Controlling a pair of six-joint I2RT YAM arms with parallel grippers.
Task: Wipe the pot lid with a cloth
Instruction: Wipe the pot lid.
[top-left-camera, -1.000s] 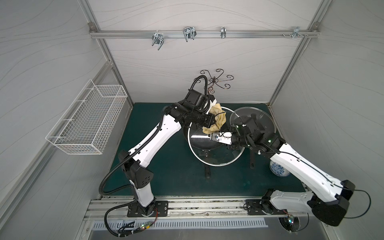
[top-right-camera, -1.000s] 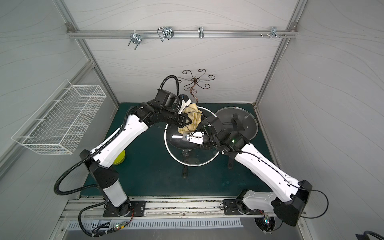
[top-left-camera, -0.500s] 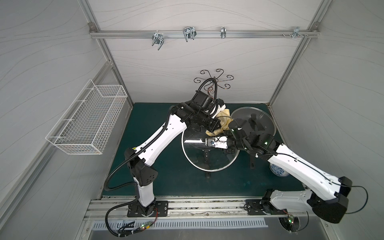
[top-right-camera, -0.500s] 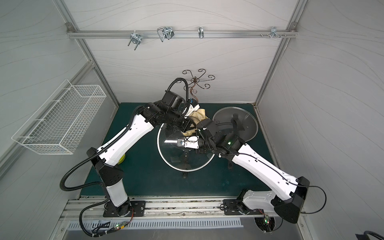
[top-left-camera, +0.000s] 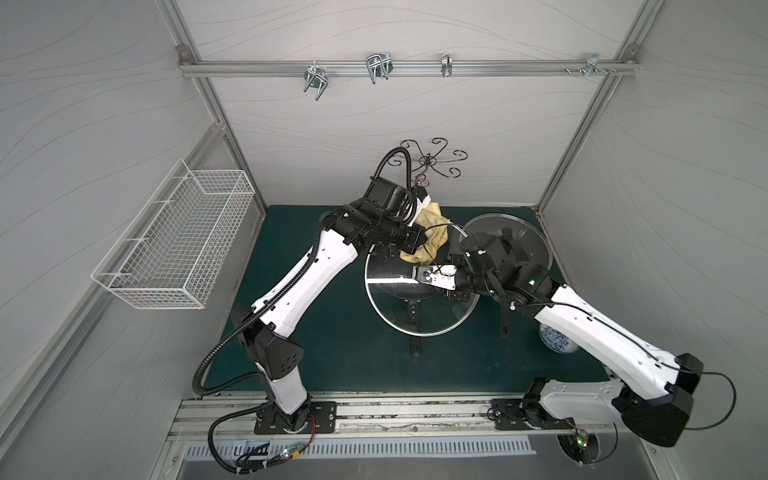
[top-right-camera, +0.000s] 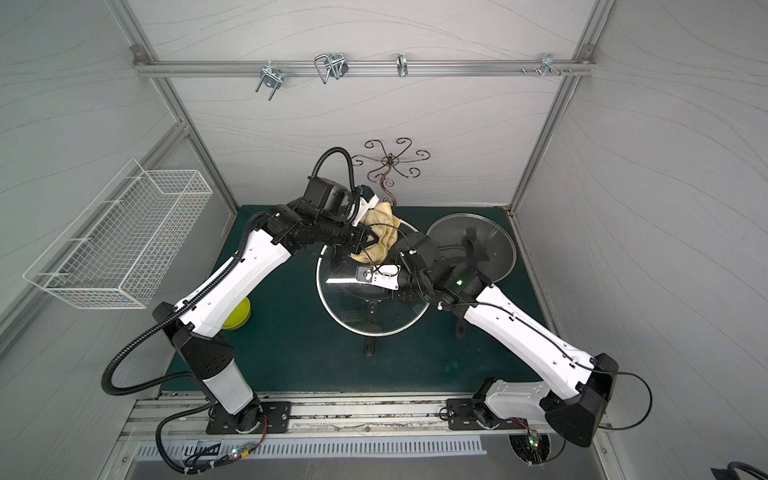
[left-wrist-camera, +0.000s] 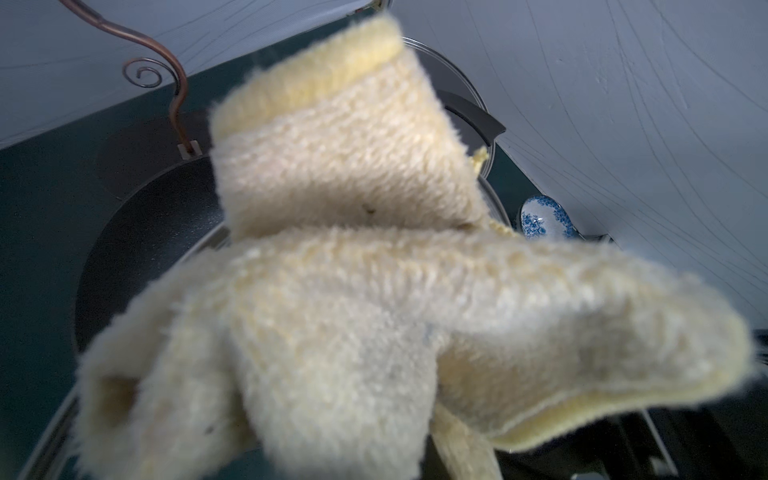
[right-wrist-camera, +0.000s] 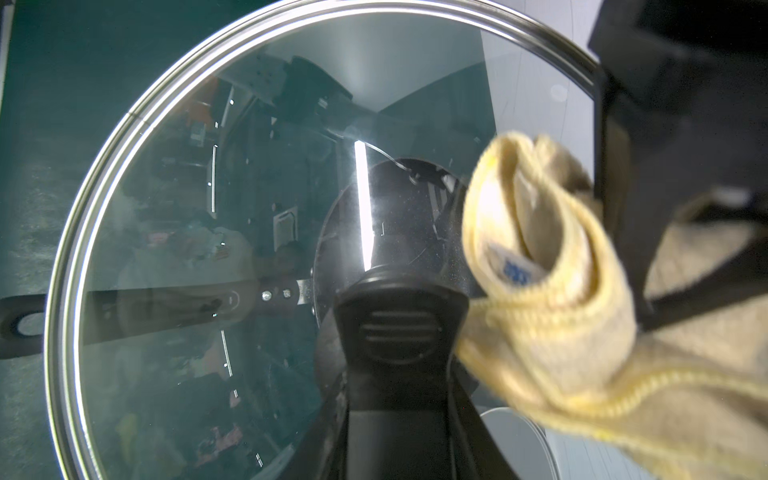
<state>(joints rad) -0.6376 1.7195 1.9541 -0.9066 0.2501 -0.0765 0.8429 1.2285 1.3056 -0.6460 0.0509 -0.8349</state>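
The pot lid (top-left-camera: 384, 305) is a round glass lid with a steel rim, raised over the green mat in both top views. My right gripper (top-left-camera: 420, 286) is shut on its black handle (right-wrist-camera: 395, 328), which sits between the jaws in the right wrist view. The cloth (top-left-camera: 433, 239), pale yellow and fuzzy, hangs bunched from my left gripper (top-left-camera: 417, 248), which is shut on it. It rests at the lid's far edge, beside the handle (right-wrist-camera: 548, 291). In the left wrist view the cloth (left-wrist-camera: 353, 291) fills the picture and hides the fingers.
A second glass lid (top-left-camera: 528, 232) lies on a pan at the back right. A dark pan (left-wrist-camera: 145, 232) sits below the held lid. A blue-and-white cup (top-left-camera: 557, 338), a lime-green bowl (top-right-camera: 239, 316), a wire basket (top-left-camera: 174, 237) and a metal hook stand (top-left-camera: 428, 162) stand around.
The left arm swung a little to the right with the cloth and came back. The lid shifted slightly along with the right gripper. Both grips are unchanged.
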